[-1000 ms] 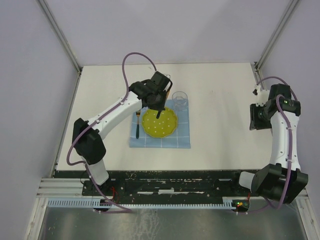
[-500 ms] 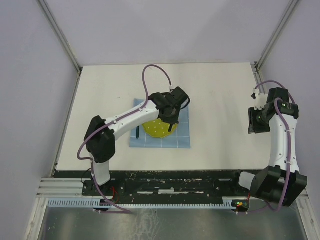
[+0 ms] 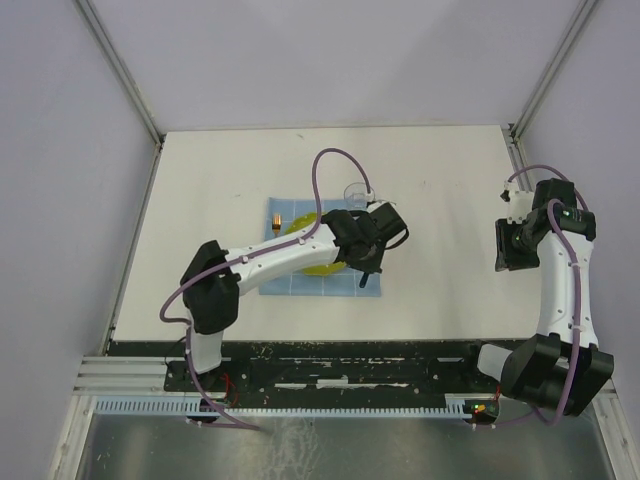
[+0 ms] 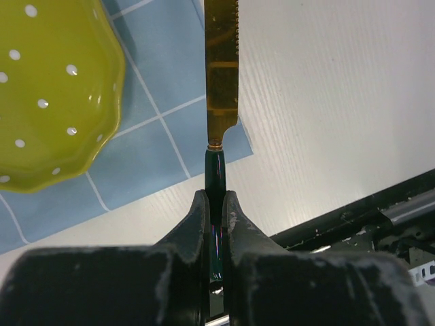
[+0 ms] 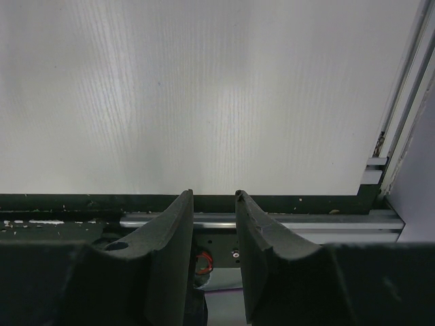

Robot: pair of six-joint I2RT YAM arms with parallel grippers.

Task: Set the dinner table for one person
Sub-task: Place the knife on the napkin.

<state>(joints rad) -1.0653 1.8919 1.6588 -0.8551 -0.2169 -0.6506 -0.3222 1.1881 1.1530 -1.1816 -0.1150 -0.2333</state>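
While the left gripper [image 4: 216,204] is clenched on the dark handle of the knife [image 4: 221,88], lower it flat so the blade lands along the right edge of the mat [image 4: 163,81], just beside the plate [image 4: 47,102] but not touching it; the teeth seem to face away from the plate (hard to be sure at this angle), so consider a wrist turn; let go only once the knife rests. Your left arm is stretched across to the right, wrist pitched down over the mat's near right corner; the right gripper [image 5: 213,204] hangs part-spread and empty at the right of the table [image 3: 440,180], which spreads under the mat and well beyond.
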